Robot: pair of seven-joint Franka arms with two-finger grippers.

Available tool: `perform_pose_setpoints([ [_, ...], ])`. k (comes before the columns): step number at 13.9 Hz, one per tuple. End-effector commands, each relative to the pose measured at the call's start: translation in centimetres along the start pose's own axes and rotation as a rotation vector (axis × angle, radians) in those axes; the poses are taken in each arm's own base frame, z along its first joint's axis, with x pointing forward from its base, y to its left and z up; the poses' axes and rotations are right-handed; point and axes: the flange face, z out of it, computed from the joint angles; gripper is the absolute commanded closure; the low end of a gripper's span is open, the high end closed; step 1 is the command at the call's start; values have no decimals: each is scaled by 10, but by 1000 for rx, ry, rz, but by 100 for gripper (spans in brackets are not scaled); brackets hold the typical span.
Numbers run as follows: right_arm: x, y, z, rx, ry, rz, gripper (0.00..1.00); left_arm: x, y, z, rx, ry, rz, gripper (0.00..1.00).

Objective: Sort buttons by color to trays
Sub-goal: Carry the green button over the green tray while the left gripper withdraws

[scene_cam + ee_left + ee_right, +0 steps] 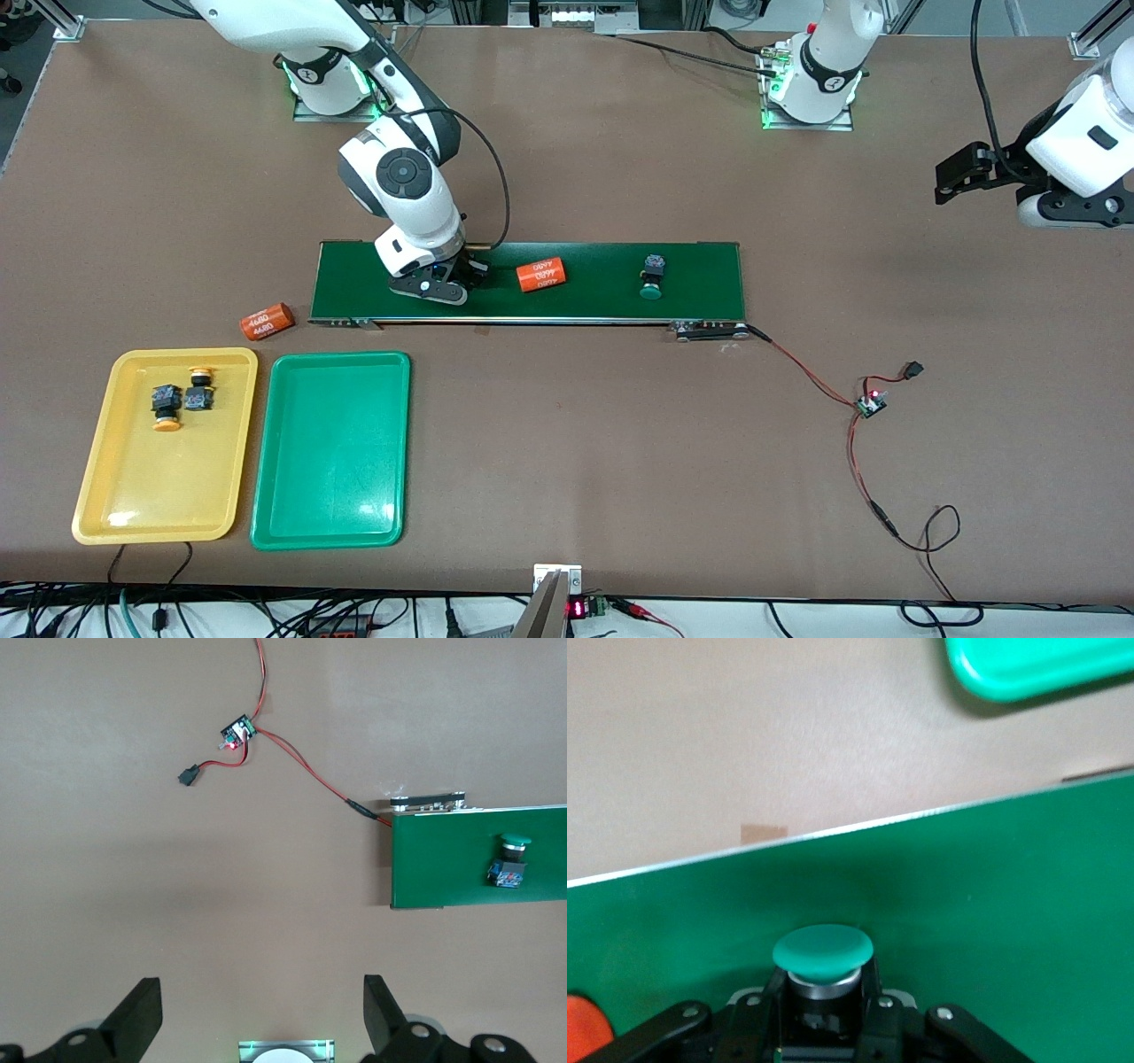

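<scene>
Two shallow plastic trays are sitting nearest the camera while the right gripper is closing on a green-capped button on the belt.

The yellow tray (pixel 106 496), at the desk's front corner by the right arm's end, is already carrying two black-bodied, orange-capped buttons (pixel 166 408) (pixel 199 389); the green tray (pixel 330 496) beside it is lying bare. The right gripper (pixel 440 282) is sitting low at the long dark-green conveyor belt's (pixel 602 306) end, jaws pinched onto a black button with a round green cap (pixel 822 954). The hold is looking low on the body, so it may be slipping or tipping on lifting. Another green-capped button (pixel 653 276) and an orange printed cylinder (pixel 541 275) are lying along the belt. The left gripper (pixel 263 1014) is waiting, spread wide, holding nothing, over bare desk.
</scene>
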Motion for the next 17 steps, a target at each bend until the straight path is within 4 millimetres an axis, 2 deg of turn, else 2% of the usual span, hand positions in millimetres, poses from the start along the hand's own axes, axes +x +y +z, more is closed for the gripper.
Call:
perform_pose_setpoints([
  [1, 48, 16, -41, -12, 61, -41, 98, -6, 0, 0, 8, 9, 29, 0],
  [3, 95, 29, -76, -5, 100, -47, 98, -2, -1, 3, 11, 6, 23, 0],
  [4, 115, 42, -82, -7, 117, -71, 98, -3, -6, 2, 10, 7, 20, 0],
  [5, 135, 62, -79, -15, 125, -95, 98, -4, -3, 2, 11, 9, 18, 0],
  [7, 164, 88, -66, 6, 112, -113, 98, 0, -2, 1, 9, 30, 22, 0],
  [11, 204, 115, -17, 22, 99, -99, 97, 2, -6, 4, 8, 27, 17, 0],
  [14, 217, 130, 17, 22, 96, -80, 97, 5, -9, 6, 17, 30, 14, 0],
  [17, 226, 152, 32, 10, 106, -117, 94, 6, -8, 7, 11, 28, 14, 0],
])
